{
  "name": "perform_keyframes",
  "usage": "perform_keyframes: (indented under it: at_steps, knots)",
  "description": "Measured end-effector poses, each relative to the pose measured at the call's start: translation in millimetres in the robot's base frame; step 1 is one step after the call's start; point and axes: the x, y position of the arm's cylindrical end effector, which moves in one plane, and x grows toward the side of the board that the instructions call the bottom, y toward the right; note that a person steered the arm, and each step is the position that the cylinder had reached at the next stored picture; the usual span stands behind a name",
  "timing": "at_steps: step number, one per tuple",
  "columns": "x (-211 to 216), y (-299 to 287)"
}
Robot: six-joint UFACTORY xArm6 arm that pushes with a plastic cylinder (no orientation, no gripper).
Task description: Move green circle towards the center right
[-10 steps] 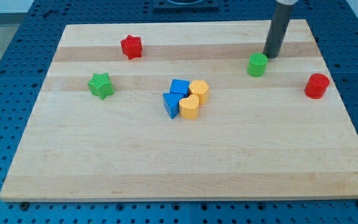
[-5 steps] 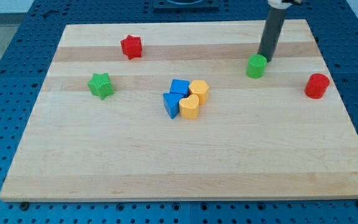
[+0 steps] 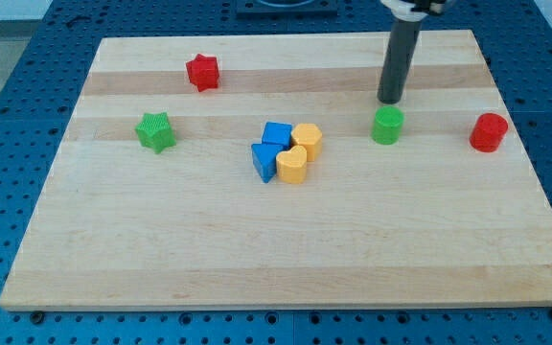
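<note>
Progress is partial: green circle (image 3: 386, 126) sits right of the counter's (image 3: 257, 249) middle, roughly mid-height, yet well short of the right edge. My tip (image 3: 389, 100), a bare rod with nothing to open or clench, grasping nothing, stands just above the circle toward the view's top, very close; contact cannot be confirmed. Remaining, in my judgement: push the circle further down the view. Red cylinder (image 3: 488, 132) occupies the right-hand area, clear of the path. Well apart lie the blue blocks (image 3: 270, 149) and yellow blocks (image 3: 300, 152), clustered and touching near centre, green star (image 3: 155, 131) at left, red star (image 3: 202, 72) at upper left.
</note>
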Motion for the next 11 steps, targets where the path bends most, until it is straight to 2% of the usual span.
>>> perform_keyframes:
  at_steps: [2, 4, 6, 8, 11]
  knots:
    - [52.2, 4.7]
    - [65.6, 20.4]
    - [76.5, -22.1]
    - [99.4, -15.6]
    - [125.1, -62.7]
